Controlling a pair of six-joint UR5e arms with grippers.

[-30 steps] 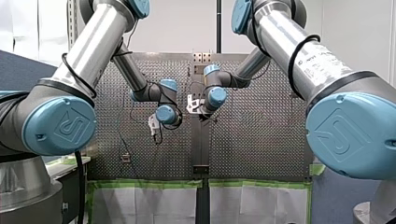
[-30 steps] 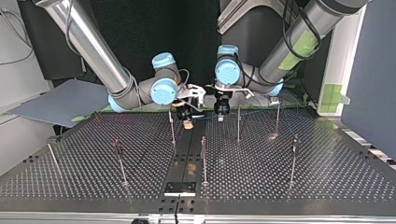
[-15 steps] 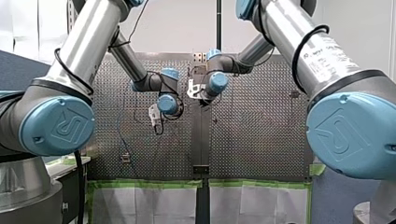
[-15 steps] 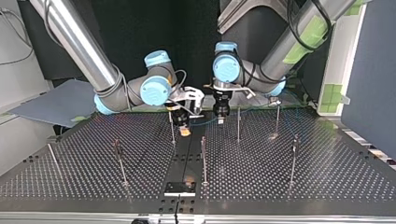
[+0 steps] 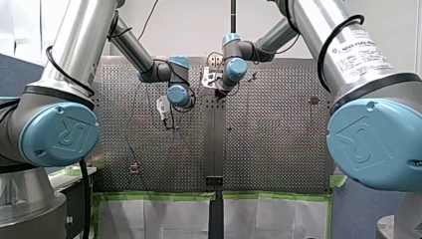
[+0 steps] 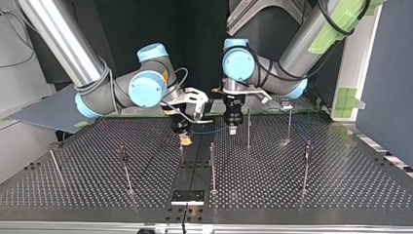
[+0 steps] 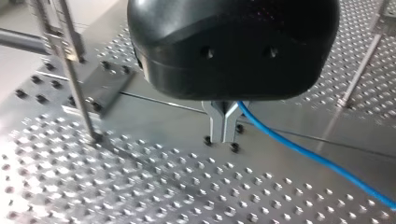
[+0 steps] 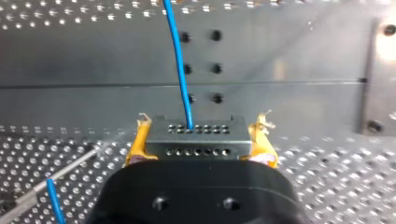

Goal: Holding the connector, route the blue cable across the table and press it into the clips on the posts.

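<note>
Connector (image 8: pixel 197 137) clamped flat between yellow pads of right gripper (image 8: pixel 201 140). Blue cable (image 8: pixel 180 70) leaving it, spanning upper centre of top view, pinched in closed metal fingers of left gripper (image 7: pixel 224 133). Likely light, limp, springy. Best held by rigid connector, guided close to posts (image 6: pixel 249 127).

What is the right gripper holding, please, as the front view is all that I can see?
Observer: In the right wrist view, the right gripper is shut on a grey rectangular connector with two rows of small holes, clamped between yellow pads.
Operator: Thank you. What comes out of it?
Observer: A thin blue cable leaves the upper row of holes and runs straight ahead of the gripper.
Operator: And how does the other arm stand?
Observer: In the left wrist view, the left gripper has its metal fingers closed together, and the cable runs out from their base to one side.
</note>
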